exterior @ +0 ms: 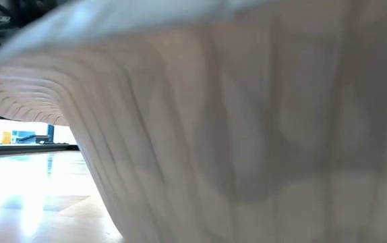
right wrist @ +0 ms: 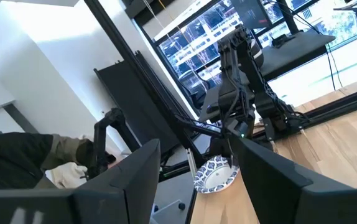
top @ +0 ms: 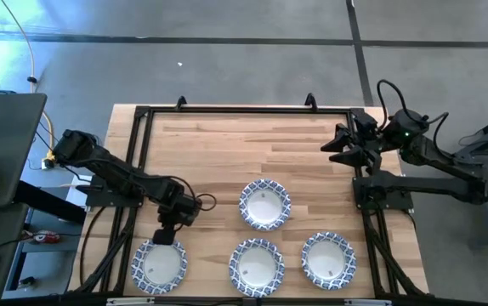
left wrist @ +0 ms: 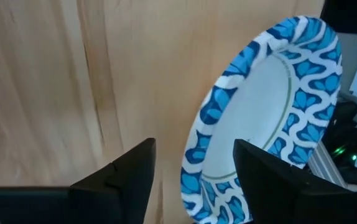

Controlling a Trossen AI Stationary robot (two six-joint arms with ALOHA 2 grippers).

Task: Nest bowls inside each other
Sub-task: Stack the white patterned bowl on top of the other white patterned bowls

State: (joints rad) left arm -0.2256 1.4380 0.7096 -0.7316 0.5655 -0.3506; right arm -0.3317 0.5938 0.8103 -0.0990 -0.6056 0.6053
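Observation:
Several blue-and-white rimmed bowls sit base down on the wooden table: one near the middle [top: 265,204] and a row along the near edge, left [top: 159,265], centre [top: 257,263] and right [top: 329,259]. My left gripper [top: 166,236] is open over the far rim of the left bowl [left wrist: 272,106]. In the left wrist view, my left gripper [left wrist: 194,144] has one finger over the bowl's inside and the other beyond its rim. My right gripper [top: 333,144] is open, waiting above the table's far right corner, away from every bowl. In the right wrist view, my right gripper [right wrist: 197,146] looks across at the left arm and one bowl [right wrist: 216,174]. My left gripper comes from above with its open fingers on either side of the left bowl's far rim [left wrist: 197,168]. One finger [left wrist: 272,180] stands in front of the white inside. Whether either finger touches the rim, I cannot tell. The bowl rests on the table.
A black metal frame [top: 244,110] runs around the table edge. The low view is filled by the ribbed white outer wall of a bowl [exterior: 247,135] close to the camera. Bare wood [top: 227,153] lies across the far half of the table.

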